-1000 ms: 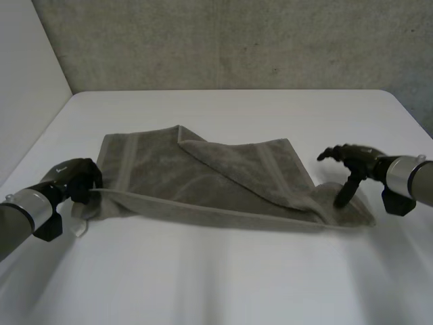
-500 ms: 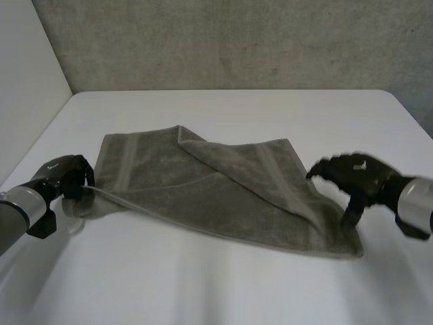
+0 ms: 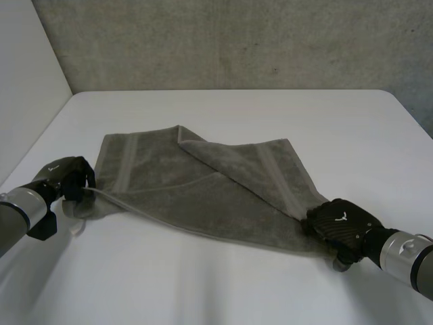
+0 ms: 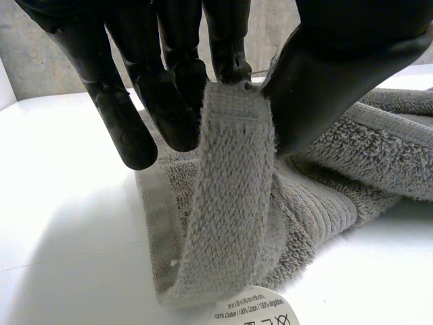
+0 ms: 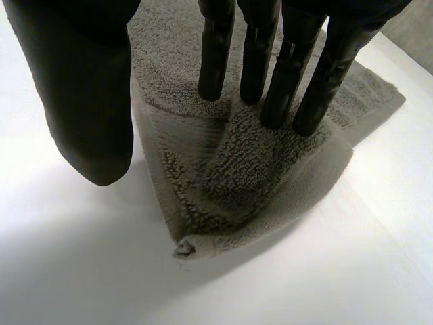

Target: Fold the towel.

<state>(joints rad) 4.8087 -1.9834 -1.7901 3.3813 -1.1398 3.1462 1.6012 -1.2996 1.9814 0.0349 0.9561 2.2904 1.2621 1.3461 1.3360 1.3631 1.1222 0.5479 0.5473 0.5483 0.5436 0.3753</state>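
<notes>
A grey-green towel (image 3: 203, 183) lies partly folded on the white table (image 3: 223, 108), one flap turned over its middle. My left hand (image 3: 67, 177) is at the towel's near left corner. In the left wrist view its fingers (image 4: 169, 88) and thumb (image 4: 331, 81) pinch the hem (image 4: 233, 196), lifting it slightly. My right hand (image 3: 338, 227) sits over the near right corner. In the right wrist view its straight fingers (image 5: 270, 68) rest on the towel (image 5: 257, 162), while the thumb (image 5: 91, 101) hangs apart over bare table beside the corner.
A round white care label (image 4: 254, 315) hangs from the towel under my left hand. A grey wall (image 3: 237, 40) runs behind the table's far edge. Bare table surrounds the towel on every side.
My right hand has come nearer and down onto the towel's near right corner, which shifted toward the front. My left hand drew slightly left, still pinching its corner.
</notes>
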